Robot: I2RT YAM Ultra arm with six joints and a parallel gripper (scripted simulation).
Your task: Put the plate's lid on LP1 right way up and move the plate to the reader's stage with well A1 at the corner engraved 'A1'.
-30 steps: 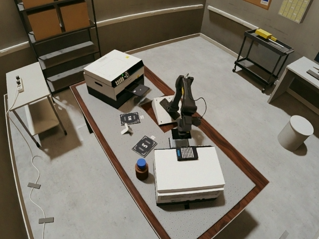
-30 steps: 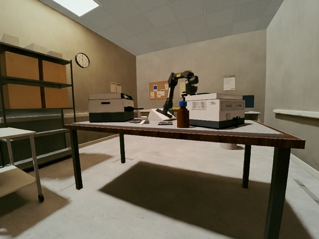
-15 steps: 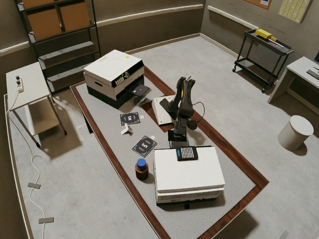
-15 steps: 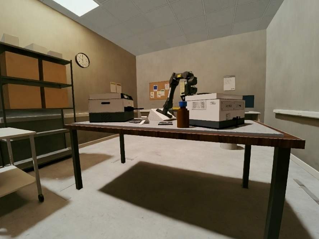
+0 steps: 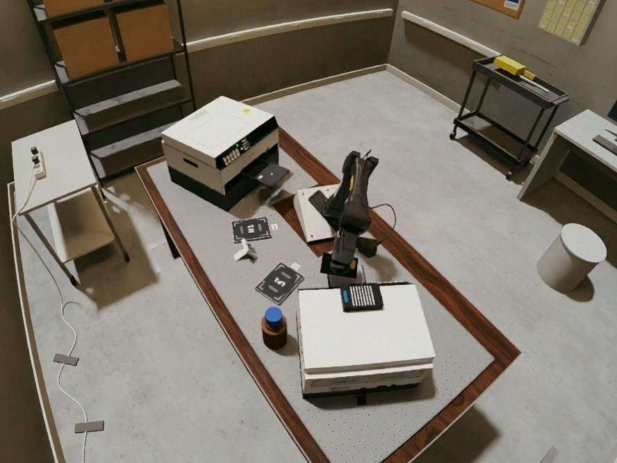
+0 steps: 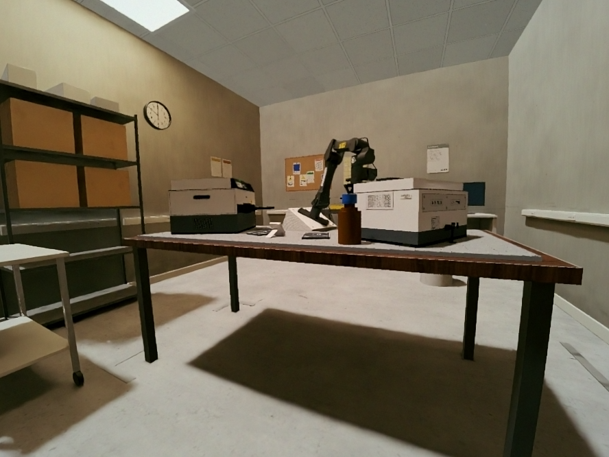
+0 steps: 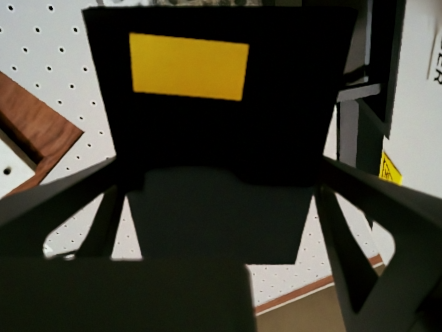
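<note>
My gripper point(image 5: 340, 271) point(image 7: 219, 166) is shut on the black lid point(image 5: 338, 270) point(image 7: 225, 125), held across its width with the fingers wide. The lid's yellow label point(image 7: 189, 66) faces the wrist camera. I hold it in the air just off the far edge of the white dispenser point(image 5: 363, 338) point(image 6: 410, 208). The uncovered plate point(image 5: 362, 297) sits on the dispenser's stage. Two dark marked bench pads lie on the deck, one close to the dispenser point(image 5: 278, 283) and one farther away point(image 5: 251, 229). The reader point(image 5: 219, 139) point(image 6: 211, 204) has its dark stage point(image 5: 269, 174) out.
A brown bottle with a blue cap point(image 5: 273, 327) point(image 6: 349, 225) stands left of the dispenser. A small white piece point(image 5: 244, 250) lies between the two pads. The arm's white base plate point(image 5: 311, 214) sits at the table's right edge.
</note>
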